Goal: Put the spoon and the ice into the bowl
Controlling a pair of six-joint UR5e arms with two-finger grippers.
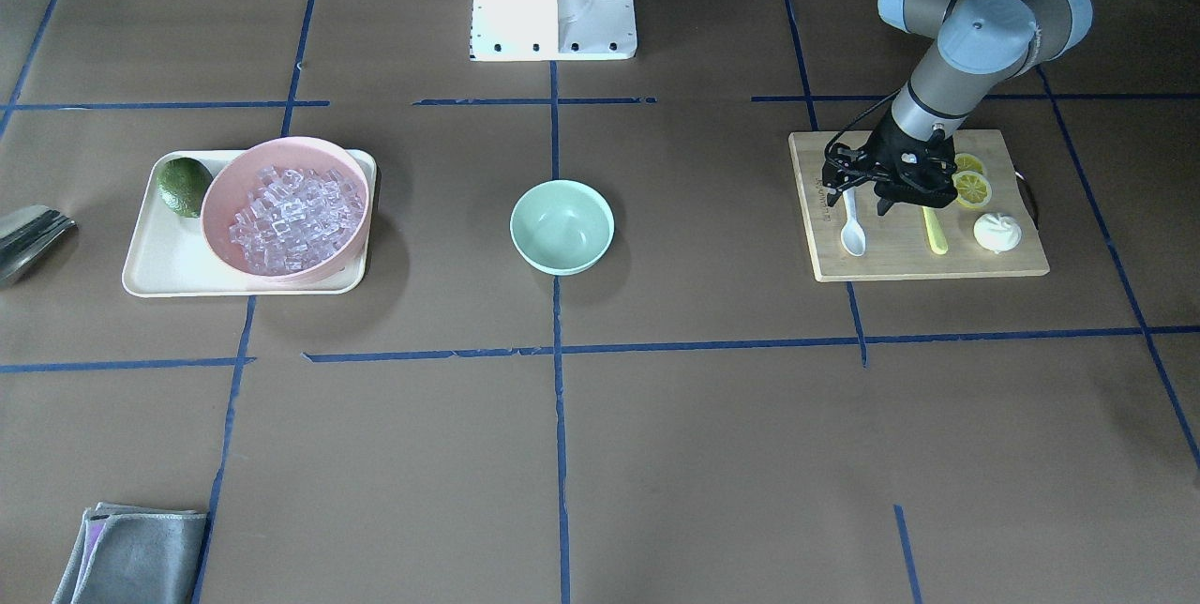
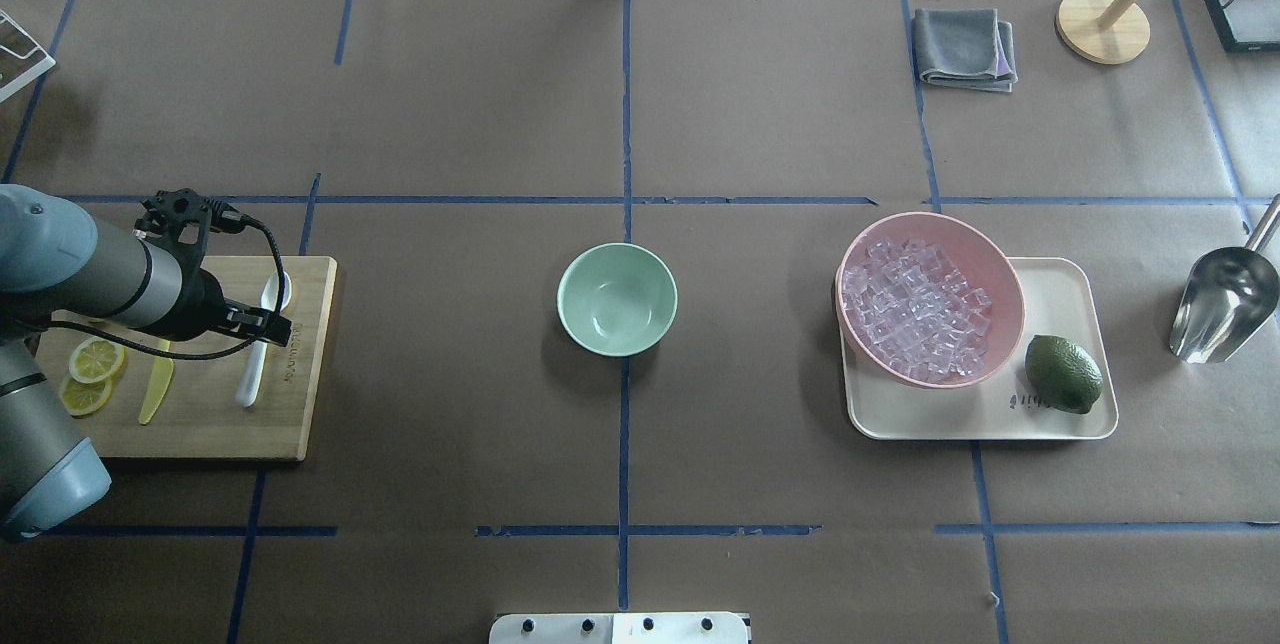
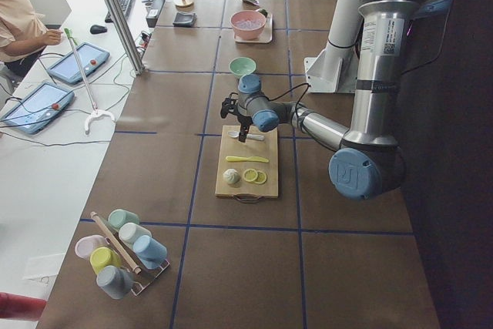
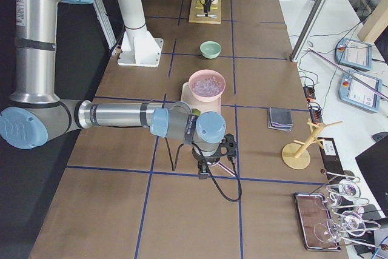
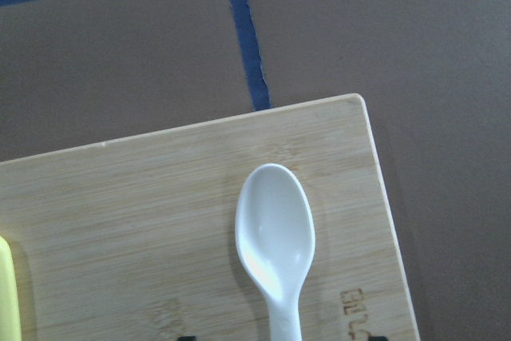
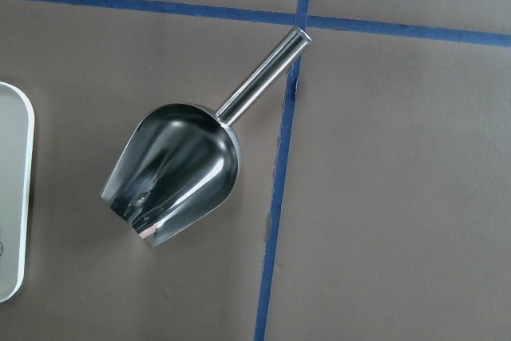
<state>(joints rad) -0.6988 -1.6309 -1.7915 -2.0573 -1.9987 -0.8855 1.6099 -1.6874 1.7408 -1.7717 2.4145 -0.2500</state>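
The small white plastic spoon lies flat on the light wooden cutting board, on the robot's left side of the table. It has a smooth, shiny oval scoop facing up and a straight thin handle. The left gripper is right over the spoon's handle. Its black fingers are spread wide, one on each side of the handle, and they hold nothing. I cannot tell if the tips touch the board. On the same board, beside the spoon, are a yellow-green plastic knife, some yellow lemon slices and a little white bun-shaped thing. The small round mint-green bowl sits in the middle of the table with nothing in it, well apart from the board. The ice is a heap of small clear glassy cubes in the big pink bowl, which stands on a cream tray on the robot's right side. A dark green round fruit sits on the tray just beside the pink bowl. A shiny metal scoop lies near the tray. The right gripper hangs above the table, and its fingers are wide open.
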